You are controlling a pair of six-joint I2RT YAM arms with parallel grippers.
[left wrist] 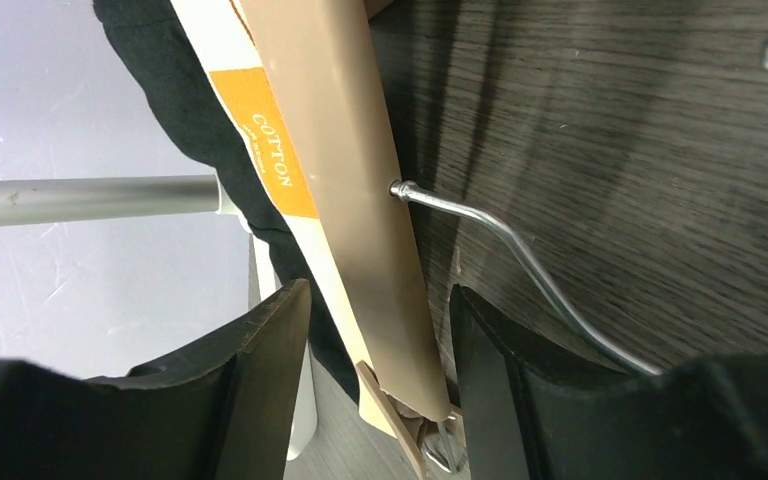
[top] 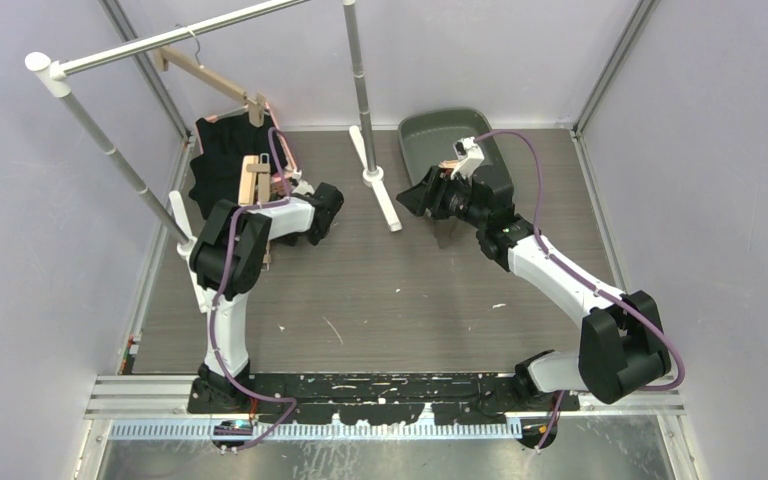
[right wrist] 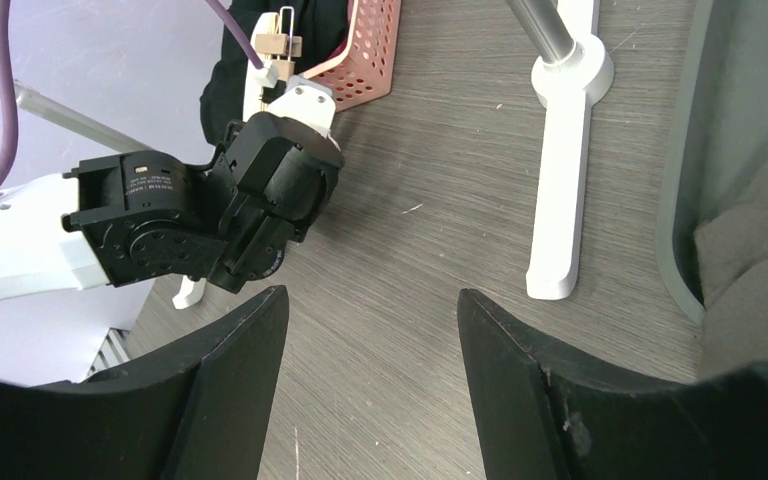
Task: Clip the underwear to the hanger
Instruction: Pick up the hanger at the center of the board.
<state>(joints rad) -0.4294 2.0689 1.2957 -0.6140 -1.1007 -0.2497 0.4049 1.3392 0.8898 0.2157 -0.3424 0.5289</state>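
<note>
A wooden clip hanger [top: 256, 180] lies on the black underwear [top: 218, 160] in a pink basket at the back left. My left gripper [top: 282, 188] reaches over it. In the left wrist view the gripper [left wrist: 380, 330] is open, and the hanger's tan bar [left wrist: 350, 170] with its orange "COTTON" label runs between the jaws, nearer the right one. The hanger's metal hook [left wrist: 520, 260] curves off to the right and a clip [left wrist: 410, 430] shows at the bar's end. The underwear [left wrist: 190, 110] lies beneath. My right gripper [top: 410, 197] is open and empty over the table, also shown in its wrist view [right wrist: 370, 340].
A second wooden hanger [top: 205, 75] hangs on the white clothes rail. The rail's white foot [top: 380, 195] stands between the arms, also in the right wrist view [right wrist: 560, 180]. A grey bin [top: 430, 135] holding grey cloth sits behind the right gripper. The pink basket [right wrist: 370, 50] shows beyond the left arm.
</note>
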